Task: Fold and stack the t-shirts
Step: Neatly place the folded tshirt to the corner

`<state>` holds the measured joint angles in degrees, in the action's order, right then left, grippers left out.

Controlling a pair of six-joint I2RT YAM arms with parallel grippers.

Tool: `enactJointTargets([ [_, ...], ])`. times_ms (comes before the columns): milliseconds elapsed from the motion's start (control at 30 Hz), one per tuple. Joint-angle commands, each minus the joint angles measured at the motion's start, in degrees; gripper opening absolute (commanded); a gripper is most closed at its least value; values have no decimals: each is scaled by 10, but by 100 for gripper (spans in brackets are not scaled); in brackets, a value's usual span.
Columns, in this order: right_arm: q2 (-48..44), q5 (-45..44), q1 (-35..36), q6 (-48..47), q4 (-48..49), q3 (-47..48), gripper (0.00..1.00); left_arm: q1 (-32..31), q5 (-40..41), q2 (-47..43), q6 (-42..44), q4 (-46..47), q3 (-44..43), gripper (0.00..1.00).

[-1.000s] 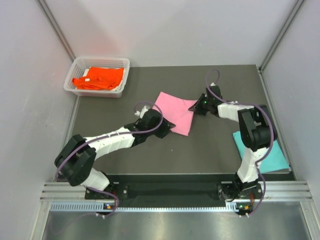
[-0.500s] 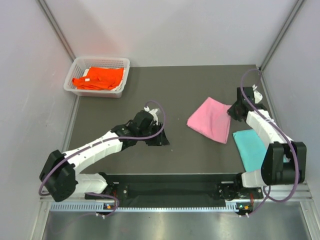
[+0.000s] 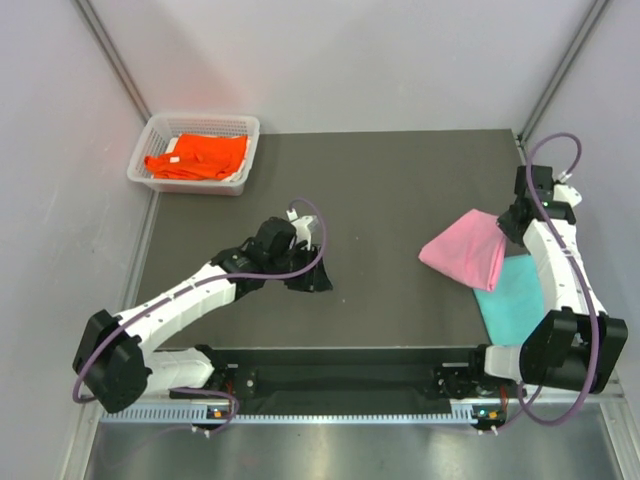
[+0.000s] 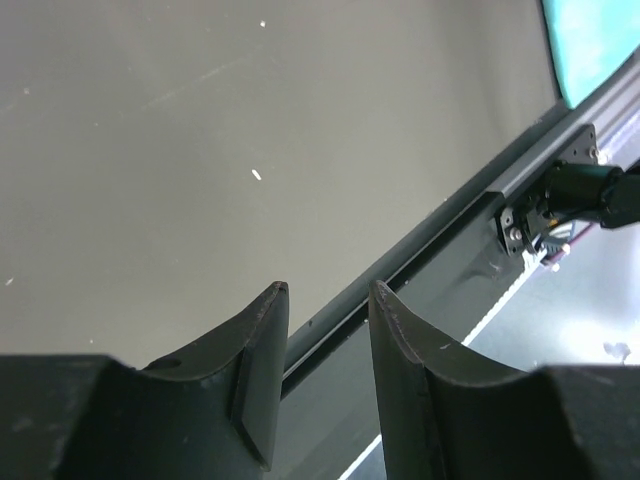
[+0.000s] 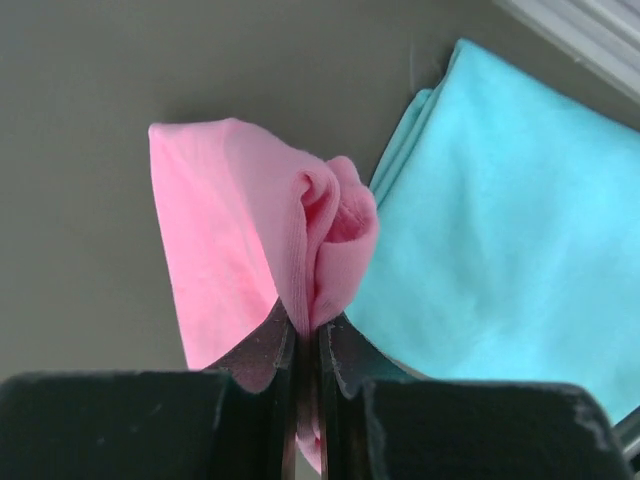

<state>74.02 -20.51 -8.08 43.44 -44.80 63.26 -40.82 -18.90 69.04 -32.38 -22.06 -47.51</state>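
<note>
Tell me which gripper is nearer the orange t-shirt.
Left. The left gripper hovers centre-left, diagonally off the orange t-shirt; the right gripper, pinching the pink t-shirt, is far across at the right edge.

The top camera looked down from above and behind the two arm bases, which sat at the lower edge of its picture. From far away it took in the whole dark grey matte surface [image 3: 400, 180].

The left wrist camera sat close behind the black left tool [image 4: 328, 290]. It faced low across the surface toward the metal frame rail [image 4: 440, 240]. A corner of the flat teal cloth shirt [image 4: 600, 40] showed at its top right.

The right wrist camera looked steeply down, very near, past the right tool [image 5: 308, 335]. It saw the folded light pink cloth shirt [image 5: 220, 230] and the same teal shirt. The top view showed both shirts too.
</note>
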Motion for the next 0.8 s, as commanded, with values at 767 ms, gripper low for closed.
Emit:
enactJointTargets([
  [767, 24, -15, -93, -46, -104, 173, 0, 30, -77, 26, 36, 5, -24, 43],
])
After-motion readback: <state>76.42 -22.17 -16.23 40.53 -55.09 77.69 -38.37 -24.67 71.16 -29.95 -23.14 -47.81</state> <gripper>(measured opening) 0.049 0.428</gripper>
